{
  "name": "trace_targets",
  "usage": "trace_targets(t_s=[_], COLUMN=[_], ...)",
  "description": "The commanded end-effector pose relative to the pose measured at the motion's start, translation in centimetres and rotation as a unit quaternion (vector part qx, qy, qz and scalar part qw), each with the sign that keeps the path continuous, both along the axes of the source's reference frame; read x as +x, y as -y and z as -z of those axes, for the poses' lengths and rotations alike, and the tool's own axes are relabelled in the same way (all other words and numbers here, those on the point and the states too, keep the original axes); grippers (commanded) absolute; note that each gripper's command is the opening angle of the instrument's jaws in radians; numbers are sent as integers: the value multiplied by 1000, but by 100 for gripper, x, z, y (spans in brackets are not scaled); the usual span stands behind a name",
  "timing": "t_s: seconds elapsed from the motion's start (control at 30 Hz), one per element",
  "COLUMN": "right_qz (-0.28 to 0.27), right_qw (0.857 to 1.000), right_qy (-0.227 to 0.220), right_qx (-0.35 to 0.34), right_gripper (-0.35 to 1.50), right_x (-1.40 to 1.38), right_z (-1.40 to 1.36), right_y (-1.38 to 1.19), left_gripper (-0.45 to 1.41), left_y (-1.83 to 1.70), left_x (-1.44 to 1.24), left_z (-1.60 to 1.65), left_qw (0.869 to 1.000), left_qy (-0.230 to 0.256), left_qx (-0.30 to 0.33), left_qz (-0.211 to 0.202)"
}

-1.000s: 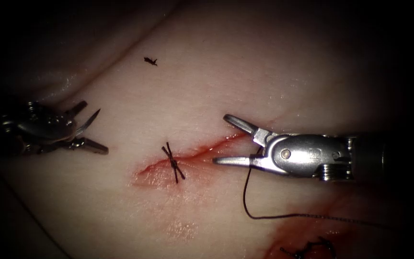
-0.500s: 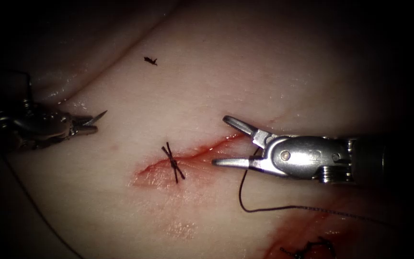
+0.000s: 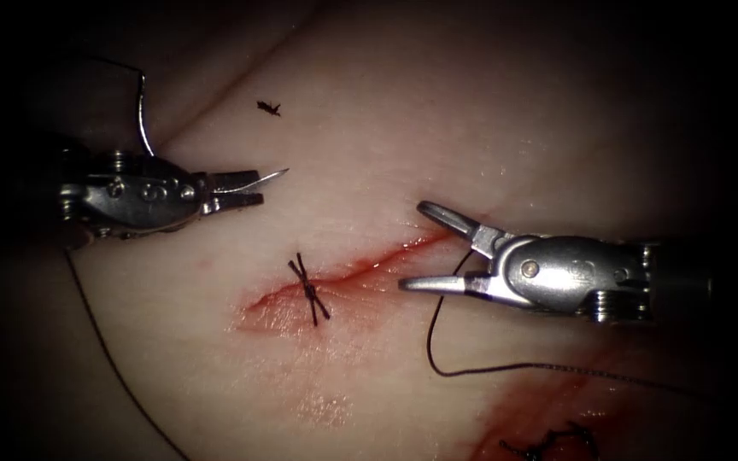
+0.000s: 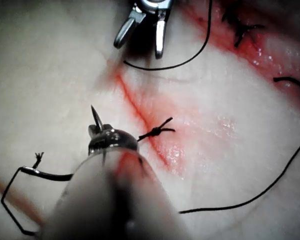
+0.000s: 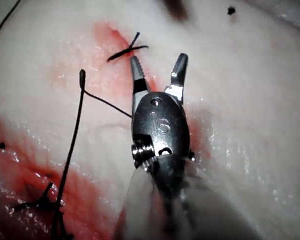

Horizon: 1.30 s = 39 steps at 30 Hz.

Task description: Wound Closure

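1. Nearest, at the right, red fluid (image 3: 548, 410) stains the tissue (image 3: 437, 128), with a dark scrap of thread lying in it.
2. A dark thread (image 3: 471, 369) curves across the tissue from the right and rises to the cut beneath the right tool. It looks limp and thin, likely to slip unless pinched firmly.
3. In the middle, the cut (image 3: 343, 277) runs slantwise, with one tied stitch (image 3: 309, 290) across it.
4. The right tool (image 3: 424, 248) hangs over the cut's right end, jaws spread wide, holding nothing.
5. Farther left, the left tool (image 3: 245, 192) has its jaws clamped on the needle (image 3: 262, 181) close to its sharp tip, clear of the tissue, left of the cut. The needle looks stiff, smooth and light; its mid-curve seems the steadier place to grip.
6. Farthest, a cut thread end (image 3: 268, 107) lies loose.
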<state>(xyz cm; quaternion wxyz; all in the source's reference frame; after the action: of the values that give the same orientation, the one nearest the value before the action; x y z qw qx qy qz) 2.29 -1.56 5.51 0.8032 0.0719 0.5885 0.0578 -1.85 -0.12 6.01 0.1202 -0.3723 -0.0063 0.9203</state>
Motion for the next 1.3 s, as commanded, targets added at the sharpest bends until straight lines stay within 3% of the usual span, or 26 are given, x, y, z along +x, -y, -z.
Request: trace_targets(t_s=[0.03,0.2,0.3,0.4,0.43,0.5,0.7,0.8,0.83,0.87,0.9,1.0,1.07,1.3], right_qz=[-10,-25,-36,-36,-35,-37,-58,-59,-62,-62,-62,-55,-40,-27], right_qw=[1000,999,998,998,998,998,995,994,990,990,984,981,975,958], right_qy=[9,23,49,48,45,45,48,32,17,17,4,-12,-40,-104], right_qx=[3,7,12,19,34,38,64,87,125,125,166,183,214,266], right_gripper=[133,133,133,133,132,132,123,108,108,108,108,108,108,108], right_x=[2,-2,-8,-10,-13,-14,-16,-16,-14,-14,-13,-11,-6,11], right_z=[-2,0,5,6,8,8,3,0,-7,-7,-13,-18,-27,-31], right_y=[-2,-13,-23,-27,-32,-35,-58,-62,-65,-65,-64,-61,-55,-47], left_gripper=[-45,-45,-45,-45,-45,-45,-45,-45,-45,-45,-45,-45,-45,-45], left_y=[1,-1,-4,-4,-2,0,16,21,29,29,35,40,49,59], left_x=[-24,-43,-55,-58,-61,-62,-74,-78,-82,-82,-83,-84,-84,-88], left_z=[-5,-6,-9,-11,-14,-15,-25,-27,-29,-29,-30,-29,-27,-26], left_qw=[998,992,981,975,967,963,934,925,912,912,902,896,881,858], left_qy=[44,101,152,170,188,196,251,267,290,290,305,315,339,374], left_qx=[-6,-3,-14,-25,-39,-46,-84,-89,-91,-91,-96,-97,-95,-100], left_qz=[-37,-74,-121,-143,-168,-178,-241,-256,-275,-275,-289,-298,-315,-337])
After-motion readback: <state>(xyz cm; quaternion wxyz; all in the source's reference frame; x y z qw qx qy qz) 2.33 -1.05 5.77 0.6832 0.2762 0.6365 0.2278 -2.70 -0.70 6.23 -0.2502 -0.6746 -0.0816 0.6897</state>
